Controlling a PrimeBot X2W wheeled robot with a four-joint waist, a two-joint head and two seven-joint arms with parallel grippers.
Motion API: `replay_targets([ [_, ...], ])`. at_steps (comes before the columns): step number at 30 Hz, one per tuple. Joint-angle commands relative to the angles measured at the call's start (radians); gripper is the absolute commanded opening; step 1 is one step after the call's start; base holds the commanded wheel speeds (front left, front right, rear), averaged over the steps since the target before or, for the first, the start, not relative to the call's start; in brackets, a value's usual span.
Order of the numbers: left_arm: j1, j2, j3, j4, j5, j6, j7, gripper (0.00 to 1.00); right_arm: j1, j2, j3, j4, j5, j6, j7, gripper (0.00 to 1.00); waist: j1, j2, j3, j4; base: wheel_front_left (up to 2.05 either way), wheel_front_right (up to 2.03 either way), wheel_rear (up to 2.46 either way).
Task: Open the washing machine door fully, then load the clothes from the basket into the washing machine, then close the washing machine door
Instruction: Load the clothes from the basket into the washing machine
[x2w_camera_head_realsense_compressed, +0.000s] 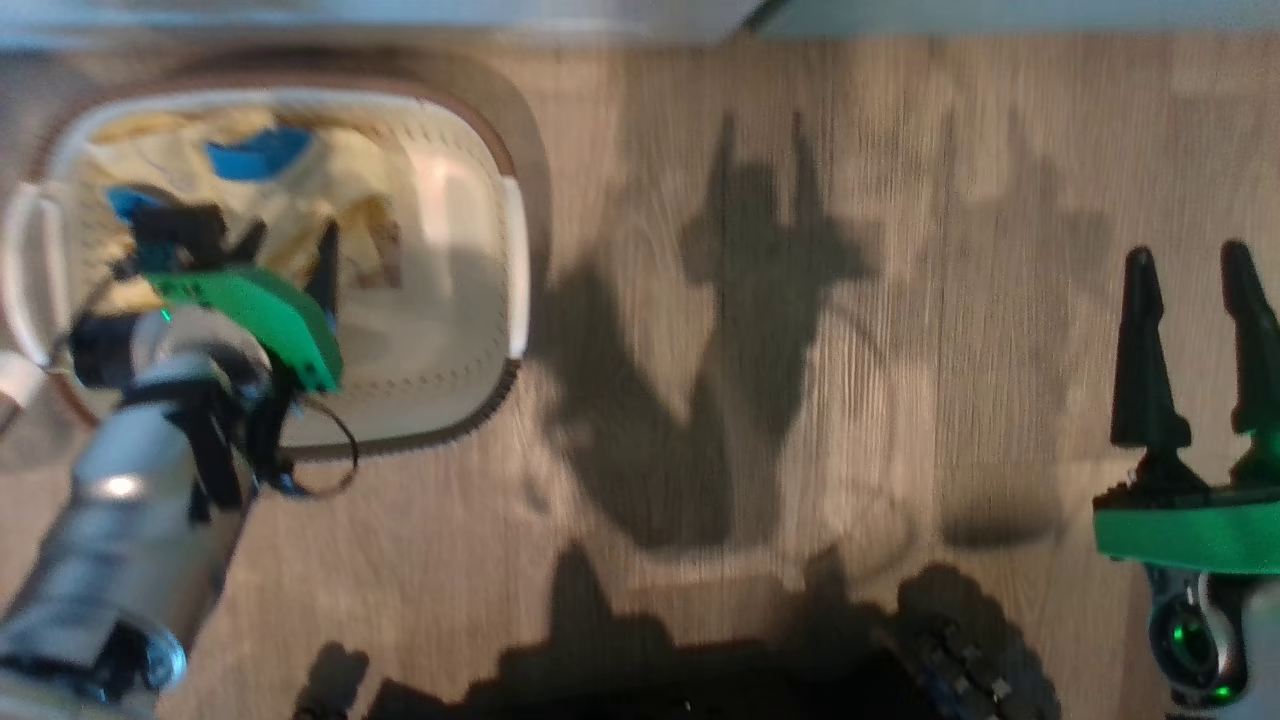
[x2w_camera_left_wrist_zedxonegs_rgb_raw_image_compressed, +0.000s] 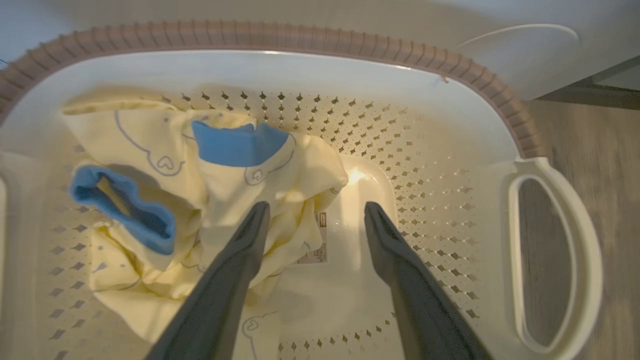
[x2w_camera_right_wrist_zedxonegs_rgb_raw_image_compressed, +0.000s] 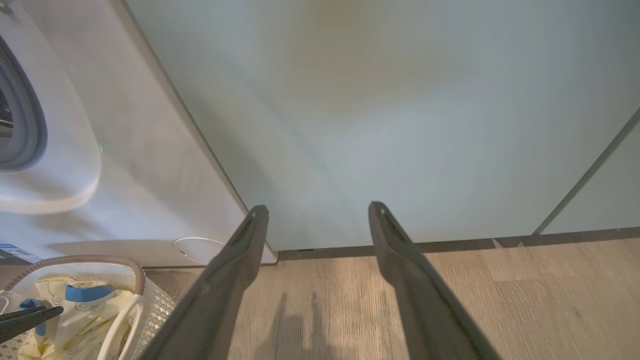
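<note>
Left gripper (x2w_camera_left_wrist_zedxonegs_rgb_raw_image_compressed: 317, 207): two dark fingers spread wide with nothing between them, hanging inside the basket (x2w_camera_left_wrist_zedxonegs_rgb_raw_image_compressed: 280, 37). The left finger is over the edge of the cloth and the right finger over bare basket bottom.

Clothes (x2w_camera_left_wrist_zedxonegs_rgb_raw_image_compressed: 225, 190): pale yellow fabric with blue patches and faint outline prints, crumpled in a heap at one end of the basket.
- Handling: judged light, limp, not fragile and not slippery. Likely to drape and trail when lifted.
- Where to hold: judged best at the thick bunched fold in the middle of the heap, taking several layers at once. A loose hem or a blue cuff would be a poorer hold.

Basket: cream perforated plastic with a brown rim, white handles (x2w_camera_left_wrist_zedxonegs_rgb_raw_image_compressed: 550, 260) and a sticker (x2w_camera_left_wrist_zedxonegs_rgb_raw_image_compressed: 316, 245) on its bottom, partly under the cloth. Judged light enough to shift if the fabric drags on it.

Right gripper (x2w_camera_head_realsense_compressed: 1185, 265): fingers apart and empty, held over bare floor (x2w_camera_head_realsense_compressed: 800, 400), well apart from the basket.

Floor: wood-look planks, flat and matte, crossed by hard shadows of the arms.

Washing machine (x2w_camera_right_wrist_zedxonegs_rgb_raw_image_compressed: 125, 190): white front just behind the basket, with a grey gasket (x2w_camera_right_wrist_zedxonegs_rgb_raw_image_compressed: 20, 115) at the right wrist view's left edge and a round cap (x2w_camera_right_wrist_zedxonegs_rgb_raw_image_compressed: 197, 248) low down.

Cabinet panel (x2w_camera_right_wrist_zedxonegs_rgb_raw_image_compressed: 400, 125): pale green, plain, right beside the machine.
</note>
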Motion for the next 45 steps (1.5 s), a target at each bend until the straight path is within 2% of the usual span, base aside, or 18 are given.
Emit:
replay_targets([
  [1, -0.017, 0.047, 0.035, 0.005, -0.010, -0.006, -0.009, 1.00, 0.004, -0.016, 0.021, -0.034, 0.007, -0.003, -0.006, 1.00, -0.0003, 0.0001, 0.090, -0.036, 0.00, 0.00, 0.00],
  [7, -0.139, 0.079, 0.043, 0.099, -0.024, -0.031, -0.002, 1.00, -0.024, -0.016, 0.030, -0.068, 0.019, -0.003, -0.006, 1.00, -0.0003, 0.0001, 0.182, -0.056, 0.00, 0.00, 0.00],
  [17, -0.283, 0.173, 0.067, 0.214, -0.043, -0.036, 0.044, 1.00, -0.042, -0.016, 0.072, -0.123, 0.054, -0.003, -0.006, 1.00, -0.0003, 0.0001, 0.296, -0.101, 0.00, 0.00, 0.00],
  [30, -0.345, 0.144, 0.064, 0.309, -0.077, -0.045, 0.113, 1.00, 0.007, -0.016, 0.051, -0.159, -0.005, -0.003, -0.006, 1.00, -0.0003, 0.0001, 0.294, -0.076, 0.00, 0.00, 0.00],
  [31, -0.346, 0.140, 0.063, 0.313, -0.079, -0.046, 0.121, 0.94, 0.013, -0.016, 0.049, -0.161, -0.012, -0.003, -0.006, 1.00, -0.0003, 0.0001, 0.293, -0.075, 0.00, 0.00, 0.00],
  [32, -0.346, 0.140, 0.063, 0.313, -0.079, -0.046, 0.121, 0.94, 0.013, -0.016, 0.049, -0.161, -0.012, -0.003, -0.006, 1.00, -0.0003, 0.0001, 0.293, -0.075, 0.00, 0.00, 0.00],
  [33, -0.348, 0.133, 0.063, 0.317, -0.083, -0.046, 0.132, 0.73, 0.017, -0.016, 0.046, -0.164, -0.017, -0.003, -0.006, 1.00, -0.0003, 0.0001, 0.293, -0.072, 0.00, 0.00, 0.00],
  [34, -0.350, 0.128, 0.060, 0.320, -0.084, -0.047, 0.139, 0.33, 0.020, -0.016, 0.044, -0.167, -0.022, -0.003, -0.006, 1.00, -0.0003, 0.0001, 0.292, -0.070, 0.00, 0.00, 0.00],
  [35, -0.351, 0.122, 0.057, 0.322, -0.084, -0.047, 0.144, 0.00, 0.022, -0.016, 0.043, -0.171, -0.026, -0.003, -0.006, 1.00, -0.0003, 0.0001, 0.292, -0.067, 0.00, 0.00, 0.00],
  [41, -0.360, 0.093, 0.048, 0.330, -0.091, -0.051, 0.144, 0.00, 0.020, -0.016, 0.039, -0.179, -0.040, -0.003, -0.006, 1.00, -0.0003, 0.0001, 0.293, -0.050, 0.00, 0.00, 0.00],
  [45, -0.363, 0.084, 0.026, 0.324, -0.075, -0.053, 0.088, 0.00, 0.001, -0.016, 0.035, -0.185, -0.041, -0.003, -0.006, 1.00, -0.0003, 0.0001, 0.289, -0.034, 0.00, 0.00, 0.00],
])
